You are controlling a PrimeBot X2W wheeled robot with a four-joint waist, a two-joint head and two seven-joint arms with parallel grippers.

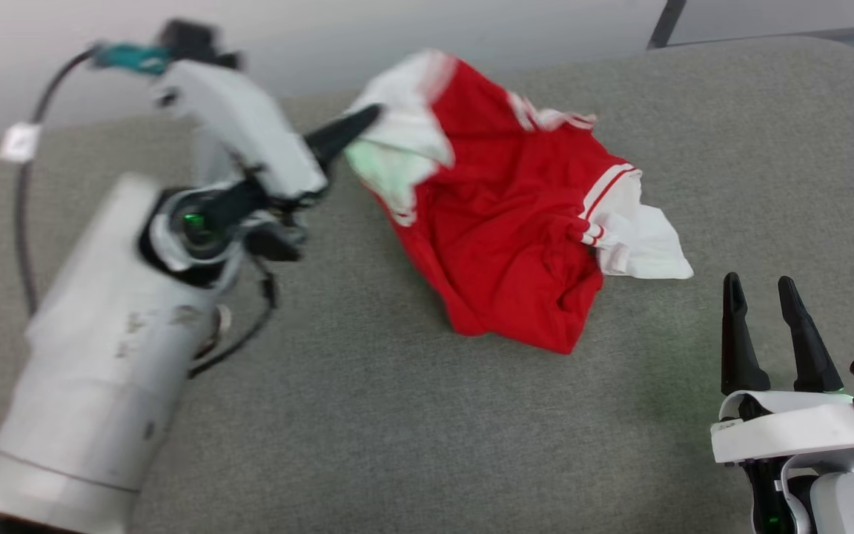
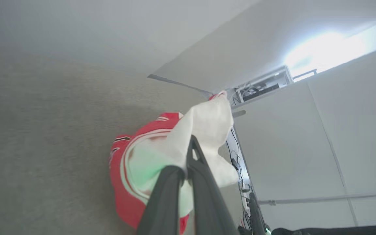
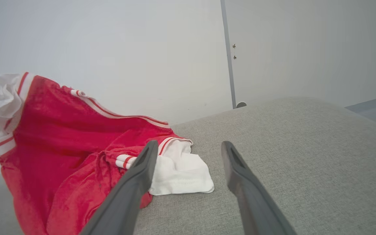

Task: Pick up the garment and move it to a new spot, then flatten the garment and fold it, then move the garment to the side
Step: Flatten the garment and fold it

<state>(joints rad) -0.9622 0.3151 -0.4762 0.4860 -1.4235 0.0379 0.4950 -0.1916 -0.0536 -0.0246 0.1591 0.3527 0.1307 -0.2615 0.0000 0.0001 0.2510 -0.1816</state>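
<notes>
Garment (image 1: 501,222) crumpled on grey padding (image 1: 397,415). My left claw (image 1: 373,115) pinches its white sleeve (image 1: 397,152); right claw (image 1: 759,282) gapes empty.

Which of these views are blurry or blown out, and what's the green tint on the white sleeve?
Head view: the left gripper and the garment's upper white sleeve are smeared; the right gripper is sharp. Left wrist view: soft throughout, bright glare upper right, green cast on the sleeve by the fingers, probably the wrist's light. Right wrist view: sharpest, evenly lit.
</notes>
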